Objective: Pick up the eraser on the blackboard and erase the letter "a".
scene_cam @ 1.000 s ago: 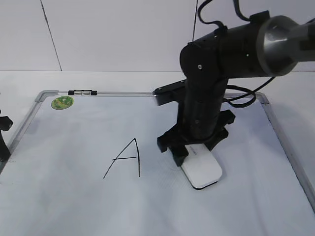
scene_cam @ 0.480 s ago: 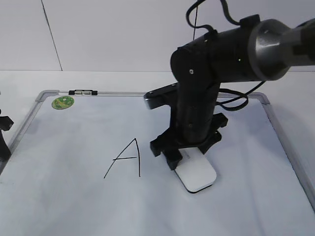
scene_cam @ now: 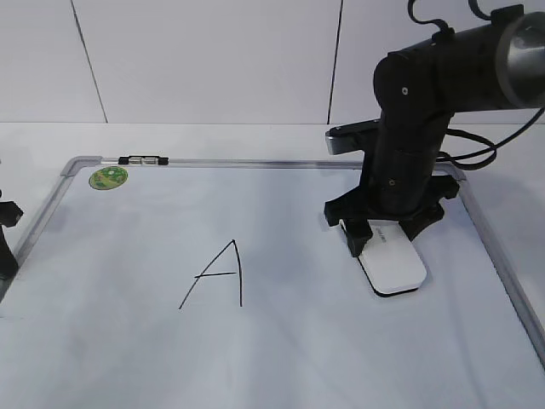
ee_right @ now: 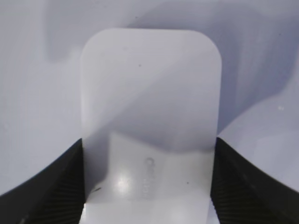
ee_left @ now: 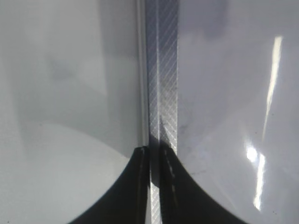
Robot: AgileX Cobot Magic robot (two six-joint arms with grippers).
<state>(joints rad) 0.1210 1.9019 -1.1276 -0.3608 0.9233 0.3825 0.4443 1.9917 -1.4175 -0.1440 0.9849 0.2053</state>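
Note:
The white eraser (scene_cam: 393, 268) lies flat on the blackboard (scene_cam: 153, 358), right of the middle. My right gripper (scene_cam: 379, 232) is shut on its far end and stands upright over it. In the right wrist view the eraser (ee_right: 149, 107) sits between the two black fingers of the right gripper (ee_right: 149, 186), with faint grey lettering on top. No lowercase letter "a" shows on the board. My left gripper (scene_cam: 7, 239) is at the board's left edge. In the left wrist view the left gripper (ee_left: 156, 158) is shut and empty over the grey frame (ee_left: 162, 70).
An angular capital "A" (scene_cam: 217, 274) is drawn left of the middle. A round green sticker (scene_cam: 107, 177) sits in the far left corner. A small black-and-silver marker (scene_cam: 142, 159) lies on the top frame. A white wall stands behind the table.
My right gripper has slid the eraser first slightly left, then well to the right and a little farther back. The left gripper has not moved.

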